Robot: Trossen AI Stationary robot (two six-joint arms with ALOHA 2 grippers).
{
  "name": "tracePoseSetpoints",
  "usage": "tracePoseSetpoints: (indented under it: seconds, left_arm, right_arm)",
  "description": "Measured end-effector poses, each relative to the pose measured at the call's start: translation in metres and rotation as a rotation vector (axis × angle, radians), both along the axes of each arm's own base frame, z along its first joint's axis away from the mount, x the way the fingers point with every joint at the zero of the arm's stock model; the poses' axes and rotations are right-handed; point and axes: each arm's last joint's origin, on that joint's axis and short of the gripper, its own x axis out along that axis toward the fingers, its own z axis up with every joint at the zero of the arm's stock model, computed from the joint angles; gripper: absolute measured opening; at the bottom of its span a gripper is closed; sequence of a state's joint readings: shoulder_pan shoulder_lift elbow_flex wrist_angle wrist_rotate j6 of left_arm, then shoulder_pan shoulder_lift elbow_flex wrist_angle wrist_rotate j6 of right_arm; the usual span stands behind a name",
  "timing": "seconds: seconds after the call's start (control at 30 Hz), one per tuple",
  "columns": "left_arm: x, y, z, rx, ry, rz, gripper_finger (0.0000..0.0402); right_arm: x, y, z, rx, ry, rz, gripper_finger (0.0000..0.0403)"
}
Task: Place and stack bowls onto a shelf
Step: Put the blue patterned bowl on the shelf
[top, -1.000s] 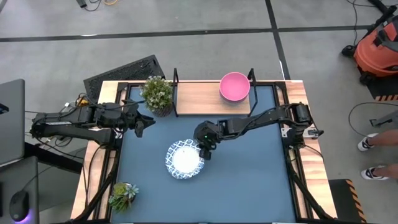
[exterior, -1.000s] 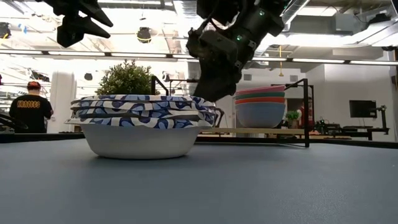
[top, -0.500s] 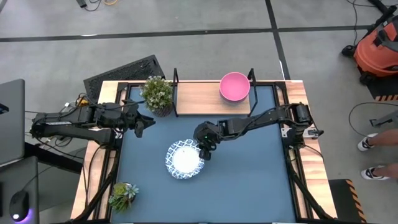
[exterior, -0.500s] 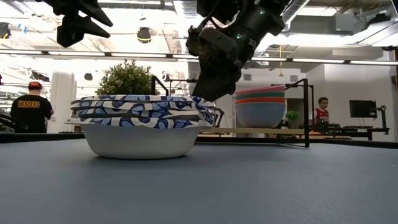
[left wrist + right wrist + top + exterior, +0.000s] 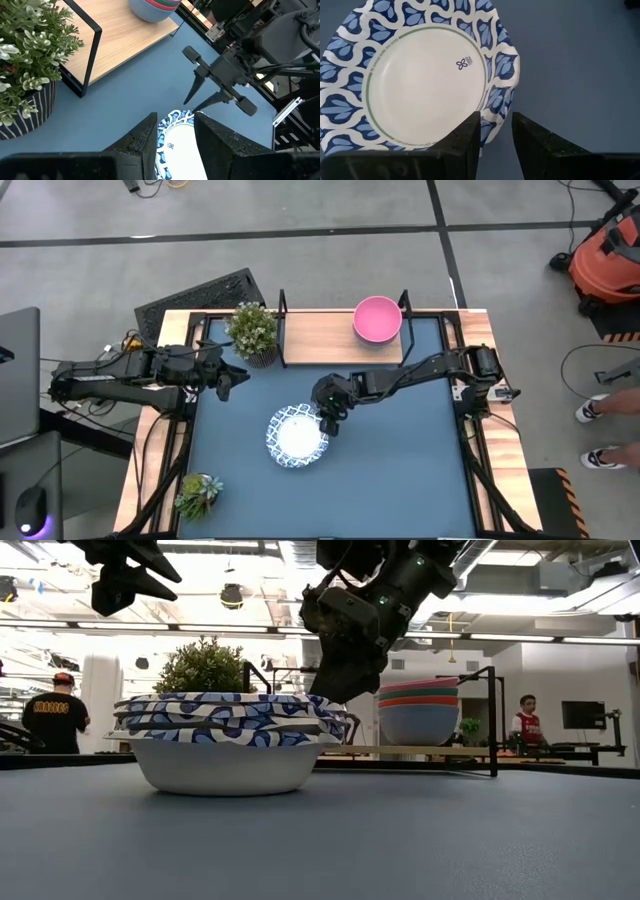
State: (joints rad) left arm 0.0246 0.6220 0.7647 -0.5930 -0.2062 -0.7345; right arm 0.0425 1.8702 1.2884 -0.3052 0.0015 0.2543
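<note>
Several bowls with blue patterned rims (image 5: 297, 436) sit nested in a plain white bowl on the blue table, base down; they also show in the low view (image 5: 228, 740). A stack topped by the pink bowl (image 5: 377, 318) stands on the right end of the light wood shelf (image 5: 320, 338); the low view shows green and bluish bowls under it (image 5: 418, 712). My right gripper (image 5: 330, 423) is open, pointing down over the patterned bowls' right rim (image 5: 496, 111), one finger on each side of it. My left gripper (image 5: 236, 376) is open and empty, raised over the table's left side.
A potted plant in a striped pot (image 5: 252, 332) stands beside the shelf's left post. A second small plant (image 5: 198, 494) sits at the near left corner. People stand in the room beyond the table (image 5: 48, 712). Bare blue tabletop (image 5: 400, 470) lies right of the bowls.
</note>
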Motion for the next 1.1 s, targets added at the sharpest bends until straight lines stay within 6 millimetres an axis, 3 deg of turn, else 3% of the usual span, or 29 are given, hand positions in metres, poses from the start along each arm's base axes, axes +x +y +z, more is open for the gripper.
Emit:
tracePoseSetpoints:
  seconds: [0.63, 0.83, 1.1]
  left_arm:
    - [0.0, 0.0, 0.0, -0.007, -0.002, 0.003, 0.0112]
    - [0.0, 0.0, 0.0, -0.029, -0.008, 0.005, 0.0112]
    - [0.001, -0.001, 0.001, -0.041, -0.017, -0.011, 0.0112]
  right_arm:
    - [0.004, -0.004, 0.003, 0.042, -0.046, -0.007, 0.0138]
    - [0.01, -0.007, -0.016, 0.122, -0.014, 0.004, 0.0138]
    - [0.012, -0.009, -0.003, 0.052, 0.012, 0.034, 0.0137]
